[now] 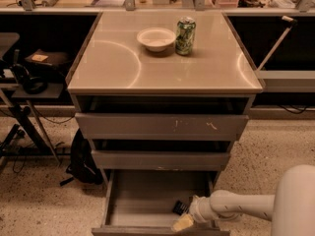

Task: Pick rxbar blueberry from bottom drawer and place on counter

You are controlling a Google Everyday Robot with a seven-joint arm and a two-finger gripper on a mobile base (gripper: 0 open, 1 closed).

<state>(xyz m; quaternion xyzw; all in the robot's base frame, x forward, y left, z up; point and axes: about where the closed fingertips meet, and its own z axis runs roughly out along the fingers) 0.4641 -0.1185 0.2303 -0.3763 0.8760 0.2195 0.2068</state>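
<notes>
The bottom drawer (142, 200) is pulled open below two shut grey drawers. The rxbar blueberry (179, 208), a small dark bar, lies on the drawer floor at the right front, partly hidden by my arm. My gripper (184, 222) reaches in from the right, low over the drawer's right front corner, just in front of the bar. The counter (123, 63) is the glossy beige top of the cabinet.
A white bowl (156, 38) and a green can (185, 35) stand at the back of the counter. A black bag (81, 159) leans on the floor left of the cabinet. A stand with dark gear (29, 77) is at the far left.
</notes>
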